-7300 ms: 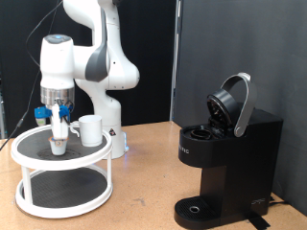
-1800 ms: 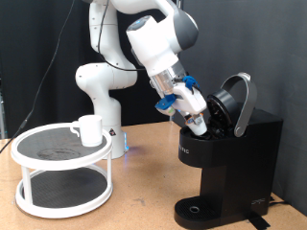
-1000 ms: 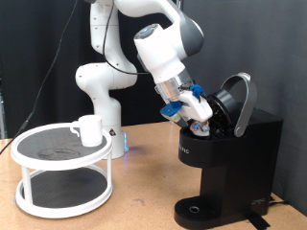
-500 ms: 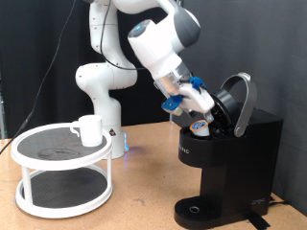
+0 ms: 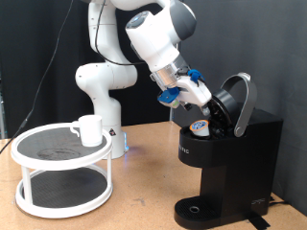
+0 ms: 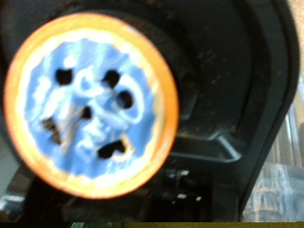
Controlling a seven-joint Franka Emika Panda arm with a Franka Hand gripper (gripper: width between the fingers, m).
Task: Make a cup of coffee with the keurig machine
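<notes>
Exterior view shows the blue-trimmed gripper open above a small pod in the boxy black keurig machine, white mug at nine o'clock; a tilted pod could jam.

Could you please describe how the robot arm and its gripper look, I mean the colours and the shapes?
The arm is glossy white with rounded, bulky segments and grey bands at the joints. The gripper has a white body with bright blue parts near its fingers. No markings can be read on them.
</notes>
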